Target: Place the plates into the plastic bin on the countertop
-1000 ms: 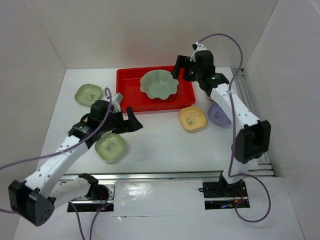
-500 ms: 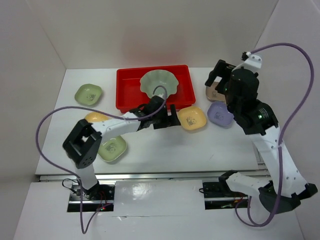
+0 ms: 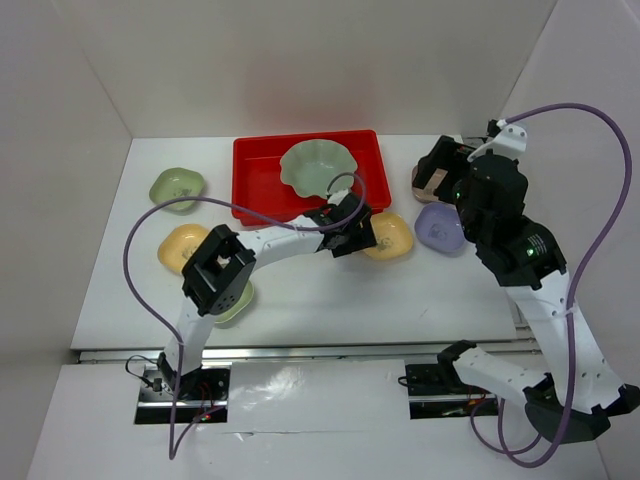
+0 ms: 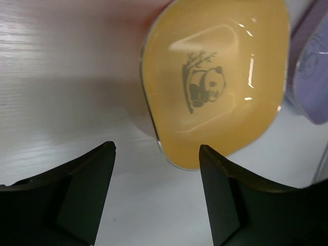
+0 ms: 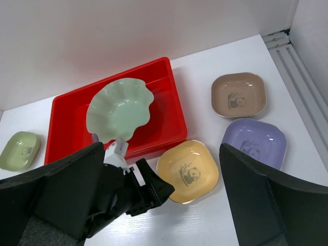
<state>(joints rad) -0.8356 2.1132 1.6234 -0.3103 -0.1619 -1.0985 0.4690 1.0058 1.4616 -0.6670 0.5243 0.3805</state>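
Left tool (image 4: 156,147), released, hangs at the yellow panda plate (image 4: 215,77)'s edge. Right tool (image 5: 160,149), also released, hovers high above.

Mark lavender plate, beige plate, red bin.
lavender plate (image 5: 254,142), right wrist view, middle of its well
beige plate (image 5: 239,94), right wrist view, middle of its well
red bin (image 5: 66,118), right wrist view, bare floor, left end

White arm links (image 3: 285,238), black joints (image 3: 218,272) — purple cables (image 3: 126,255) (long loops), black claws (image 4: 156,149)

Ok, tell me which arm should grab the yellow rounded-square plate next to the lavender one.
Left. The open left gripper sits right at the edge of the yellow rounded-square plate; the right gripper is raised well above the table.
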